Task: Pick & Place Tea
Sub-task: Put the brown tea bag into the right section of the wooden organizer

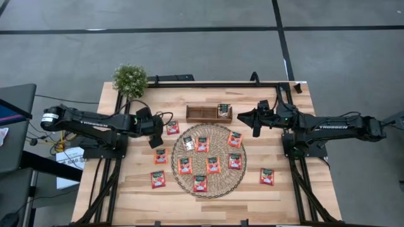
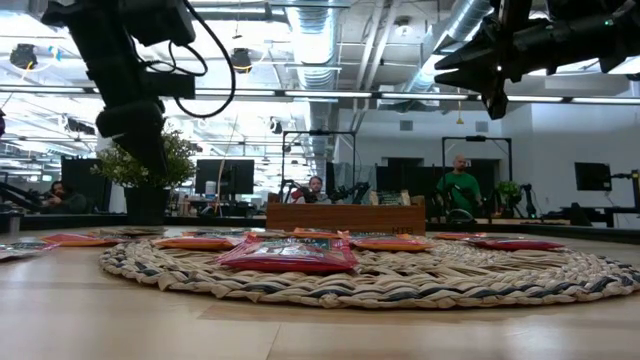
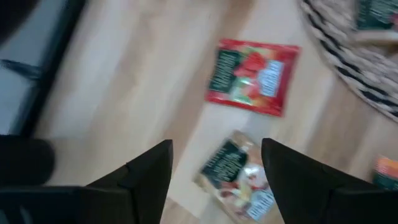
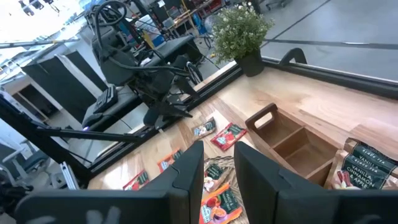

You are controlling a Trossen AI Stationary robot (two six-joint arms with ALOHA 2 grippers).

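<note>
Wooden tray point(image 4: 292, 140) holds perhaps two tea sachets point(image 4: 364, 163).

Woven mat point(image 1: 209, 187) lying mid-tabletop point(image 1: 297, 198); wooden tray point(image 1: 203, 114) sitting just beyond it; potted plant point(image 1: 130, 79) standing far-left corner.

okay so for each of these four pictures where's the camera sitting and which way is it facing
High view: overhead, straight down on the table; both arms show, left gripper, right gripper.
Low view: at tabletop height, level across the straw mat into the room; arms hang from above.
Left wrist view: on the left arm, facing down at tea sachets; its open fingers show.
Right wrist view: on the right arm, facing the wooden tray; its fingers show.
Shared: the high and right wrist views both show the plant.
</note>
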